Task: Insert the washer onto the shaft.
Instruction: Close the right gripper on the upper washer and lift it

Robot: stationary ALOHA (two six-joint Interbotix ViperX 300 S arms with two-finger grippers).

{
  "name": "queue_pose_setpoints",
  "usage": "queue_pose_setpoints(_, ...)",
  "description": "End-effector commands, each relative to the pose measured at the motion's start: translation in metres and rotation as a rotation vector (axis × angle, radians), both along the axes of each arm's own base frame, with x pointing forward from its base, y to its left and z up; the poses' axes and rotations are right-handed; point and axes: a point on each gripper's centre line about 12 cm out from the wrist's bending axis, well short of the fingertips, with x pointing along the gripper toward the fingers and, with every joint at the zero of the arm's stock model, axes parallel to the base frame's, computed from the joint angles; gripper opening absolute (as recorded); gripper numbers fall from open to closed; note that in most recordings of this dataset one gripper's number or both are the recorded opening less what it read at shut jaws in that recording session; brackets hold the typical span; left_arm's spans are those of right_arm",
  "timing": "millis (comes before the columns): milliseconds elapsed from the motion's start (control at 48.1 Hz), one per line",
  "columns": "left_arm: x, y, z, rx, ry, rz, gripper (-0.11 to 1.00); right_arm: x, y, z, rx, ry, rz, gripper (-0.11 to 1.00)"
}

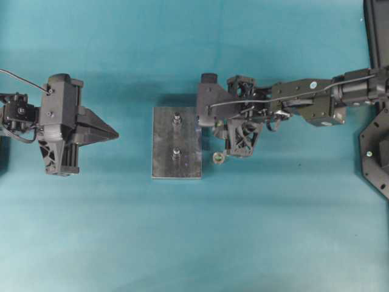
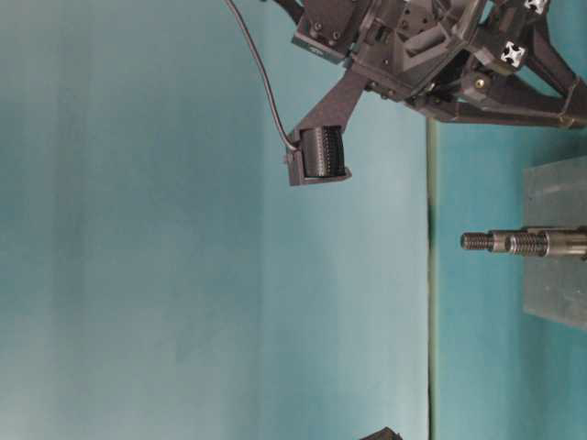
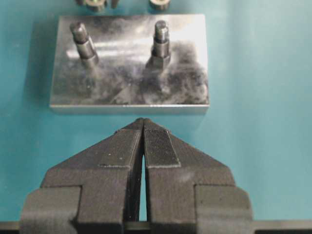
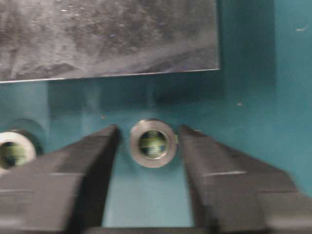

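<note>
A steel washer [image 4: 152, 143] lies flat on the teal table just off the edge of the metal plate [image 4: 107, 39]. My right gripper [image 4: 148, 132] straddles it, one finger on each side with narrow gaps, open and low to the table. The plate [image 1: 164, 140] carries two upright threaded shafts [image 1: 177, 119] [image 1: 175, 153]; both show in the left wrist view as a left shaft [image 3: 83, 41] and a right shaft [image 3: 161, 41]. My left gripper [image 3: 143, 120] is shut with nothing in it, left of the plate [image 1: 115, 135].
A second ring [image 1: 217, 158] lies on the table right of the plate, beside the right gripper's body, also seen at the picture's left edge [image 4: 14, 148]. The right arm [image 1: 292, 100] stretches in from the right. Open teal table surrounds the plate.
</note>
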Motion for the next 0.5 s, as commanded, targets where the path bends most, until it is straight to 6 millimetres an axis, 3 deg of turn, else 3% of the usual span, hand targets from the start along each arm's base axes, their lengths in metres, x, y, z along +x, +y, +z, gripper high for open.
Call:
queue_pose_setpoints(0,0.005,0.000,0.011,0.003,-0.037,-0.002,0.00,0.002,-0.003,0.007,-0.008,-0.009,0.003,0.32)
queue_pose_setpoints(229,0.005,0.001,0.010,0.003,-0.034,0.000,0.00,0.005,-0.005,0.014,-0.007,-0.021,-0.008,0.32)
queue_pose_setpoints(478,0.005,0.001,0.010,0.003,-0.035,0.000,0.00,0.021,-0.007,0.074,-0.039,-0.102,0.010,0.32)
